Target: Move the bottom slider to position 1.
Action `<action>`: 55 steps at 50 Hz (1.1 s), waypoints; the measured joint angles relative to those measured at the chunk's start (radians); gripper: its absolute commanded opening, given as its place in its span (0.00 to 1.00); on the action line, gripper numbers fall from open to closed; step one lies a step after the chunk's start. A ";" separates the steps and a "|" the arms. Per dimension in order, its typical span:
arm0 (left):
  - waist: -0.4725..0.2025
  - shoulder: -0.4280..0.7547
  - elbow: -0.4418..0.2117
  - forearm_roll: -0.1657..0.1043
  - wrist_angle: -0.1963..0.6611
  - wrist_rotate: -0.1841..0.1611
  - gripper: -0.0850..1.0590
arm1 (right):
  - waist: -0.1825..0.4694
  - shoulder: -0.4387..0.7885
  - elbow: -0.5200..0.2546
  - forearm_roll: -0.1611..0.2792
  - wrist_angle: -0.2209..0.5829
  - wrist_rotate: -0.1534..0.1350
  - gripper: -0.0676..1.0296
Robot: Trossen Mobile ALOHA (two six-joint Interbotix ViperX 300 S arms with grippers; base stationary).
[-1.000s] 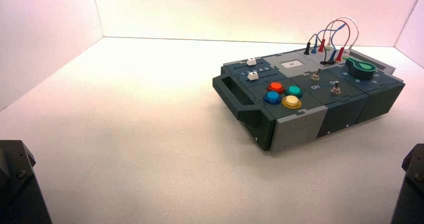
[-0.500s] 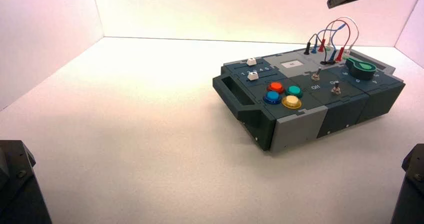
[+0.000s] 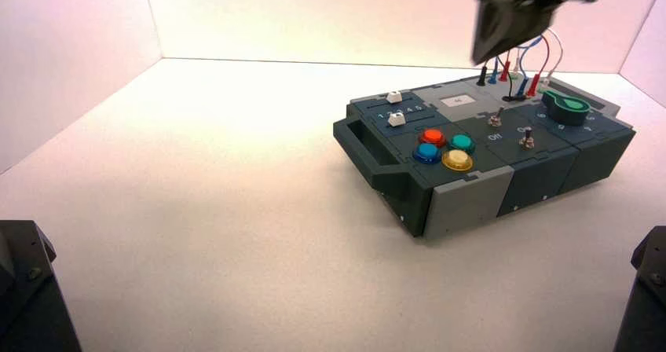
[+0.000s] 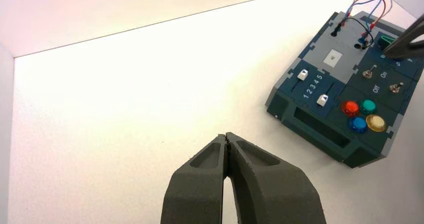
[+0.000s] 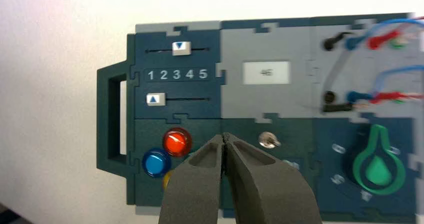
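The bottom slider [image 5: 155,99] is the white knob on the dark track nearest the coloured buttons. In the right wrist view it sits under the printed digit 1 [image 5: 151,74], at the handle end of its track. It also shows in the high view as the nearer white knob [image 3: 397,119] and in the left wrist view [image 4: 322,100]. My right gripper [image 5: 224,135] is shut and empty. It hangs in the air above the box's back part [image 3: 487,47], touching nothing. My left gripper [image 4: 226,135] is shut, parked over bare table far from the box.
The second white slider knob [image 5: 181,46] sits at digit 3 on the far track. Red [image 5: 177,141] and blue [image 5: 156,162] buttons, a toggle switch [image 5: 269,140], a green knob [image 5: 378,166] and looped wires [image 3: 534,53] fill the rest of the box. White walls enclose the table.
My right gripper has dropped and swung left from the top edge of the high view to hang over the box's back. Box and sliders have not moved.
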 measured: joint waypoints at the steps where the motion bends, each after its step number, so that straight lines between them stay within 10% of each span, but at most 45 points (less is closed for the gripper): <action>1: 0.002 -0.003 0.000 0.000 0.000 0.000 0.05 | 0.005 0.014 -0.006 0.000 0.000 0.000 0.04; 20: 0.000 -0.012 -0.002 0.000 -0.002 0.000 0.05 | 0.066 0.258 -0.118 0.021 0.002 0.000 0.04; 55: 0.002 -0.014 0.000 -0.002 -0.002 0.000 0.05 | 0.109 0.351 -0.153 0.040 -0.003 0.000 0.04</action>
